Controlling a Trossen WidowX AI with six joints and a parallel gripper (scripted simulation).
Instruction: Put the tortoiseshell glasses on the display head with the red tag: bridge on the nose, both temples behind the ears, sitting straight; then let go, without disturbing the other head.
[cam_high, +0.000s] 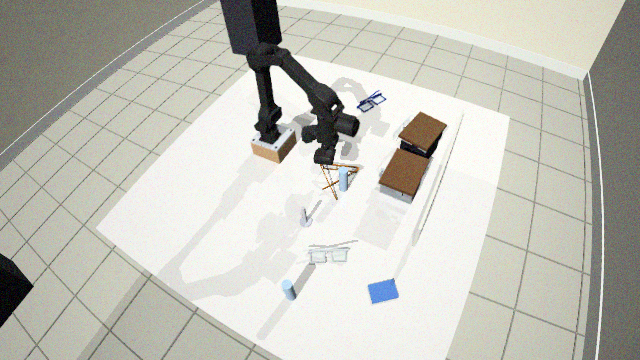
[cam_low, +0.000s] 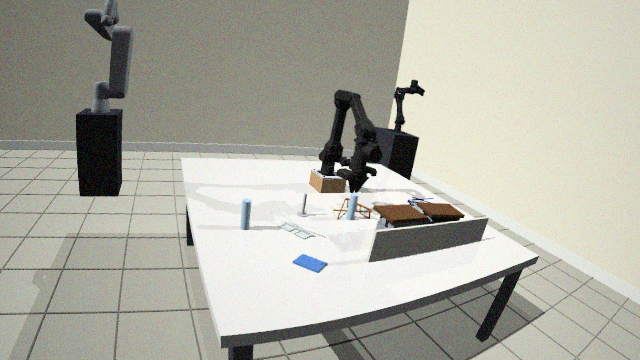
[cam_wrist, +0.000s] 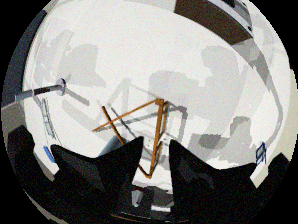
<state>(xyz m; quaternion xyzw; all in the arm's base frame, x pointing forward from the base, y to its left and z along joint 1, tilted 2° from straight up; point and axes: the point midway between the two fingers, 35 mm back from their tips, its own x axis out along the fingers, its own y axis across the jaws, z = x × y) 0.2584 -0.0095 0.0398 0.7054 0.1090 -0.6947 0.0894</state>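
Observation:
The tortoiseshell glasses (cam_high: 356, 169) (cam_wrist: 158, 120), orange-brown, stand on the table with temples spread, beside an upright light-blue cylinder. My gripper (cam_high: 324, 162) (cam_low: 354, 190) (cam_wrist: 156, 141) points down just above them at their base side. Its fingers are part open; a bar of the glasses shows between the fingertips in the wrist view, with gaps on both sides. Two brown-topped blocks, a nearer one (cam_high: 405, 171) (cam_low: 401, 214) with a pale body and a farther one (cam_high: 423, 131) (cam_low: 440, 211) with a dark body, stand side by side; whether they are the display heads I cannot tell. No red tag is visible.
Light-blue cylinders (cam_high: 343, 180) (cam_high: 288, 290) (cam_low: 245, 215) stand upright. A small metal post (cam_high: 305, 219) stands between them. Clear glasses (cam_high: 339, 255), dark-blue glasses (cam_high: 367, 106) and a blue pad (cam_high: 383, 291) (cam_low: 310, 263) lie around. A low grey panel (cam_low: 430, 240) runs beside the blocks.

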